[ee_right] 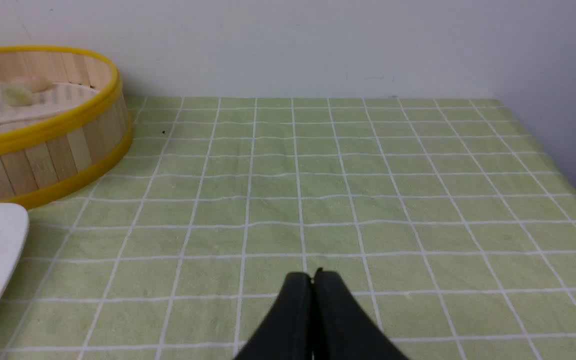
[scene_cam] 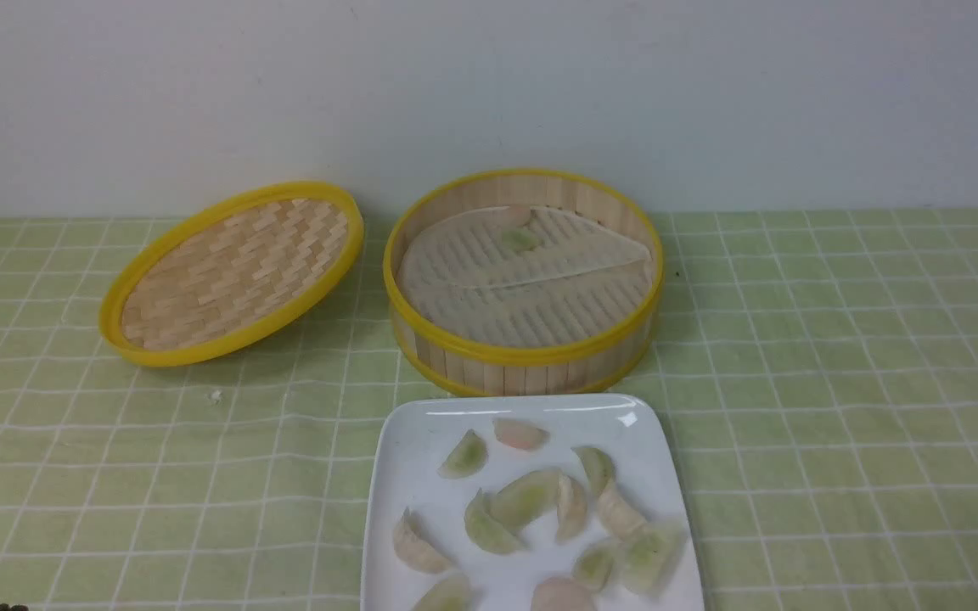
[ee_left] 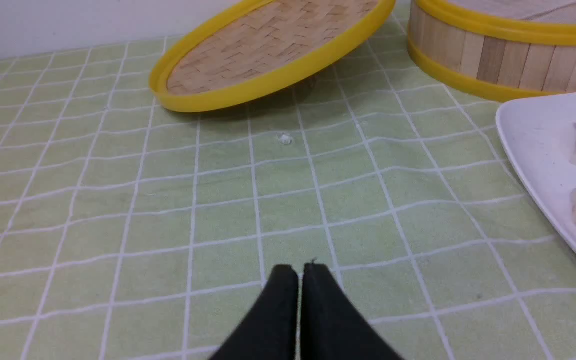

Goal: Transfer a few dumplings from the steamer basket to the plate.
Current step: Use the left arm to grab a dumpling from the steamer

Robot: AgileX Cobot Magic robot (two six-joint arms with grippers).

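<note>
About a dozen dumplings (scene_cam: 523, 499) lie on the plate (scene_cam: 404, 475), near, just in front of the steamer basket (scene_cam: 523, 361). Two more sit at the basket's far side. The left end effector (ee_left: 300, 272) and right end effector (ee_right: 313, 280) hang over the surface (scene_cam: 837, 382), tips together, empty.

White plate (scene_cam: 404, 475); yellow-rimmed steamer basket (scene_cam: 523, 353); green white-checked tablecloth (scene_cam: 837, 382).
</note>
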